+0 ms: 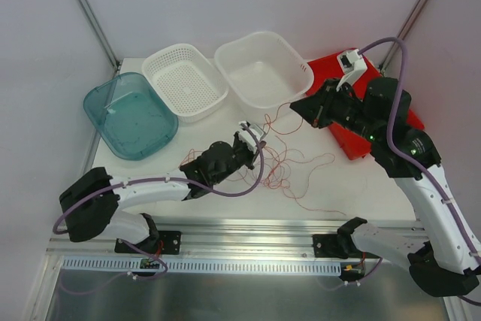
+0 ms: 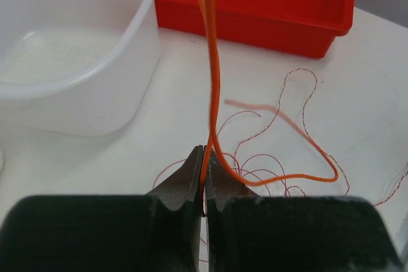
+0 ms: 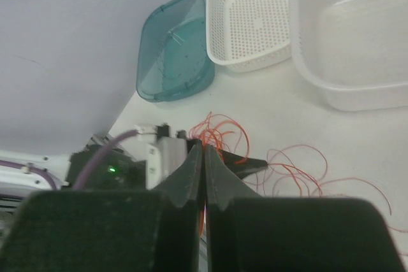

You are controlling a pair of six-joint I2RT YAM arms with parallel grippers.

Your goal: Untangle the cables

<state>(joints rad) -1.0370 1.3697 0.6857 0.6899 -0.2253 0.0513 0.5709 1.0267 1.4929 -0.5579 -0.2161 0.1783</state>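
The cables (image 1: 284, 167) lie as a loose tangle of thin red-orange loops on the white table between the arms. My left gripper (image 1: 260, 139) is up above the tangle. In the left wrist view it (image 2: 205, 157) is shut on one orange cable (image 2: 213, 62), which rises straight up out of frame. My right gripper (image 1: 294, 104) hovers by the white tub's front corner. Its jaws (image 3: 204, 151) are shut, with an orange strand (image 3: 202, 225) showing between them. More loops (image 3: 299, 170) lie on the table beyond.
At the back stand a teal bin (image 1: 128, 114), a white perforated basket (image 1: 184, 80) and a white tub (image 1: 263, 69). A red tray (image 1: 347, 144) lies under the right arm. Thick purple arm cables hang beside both arms.
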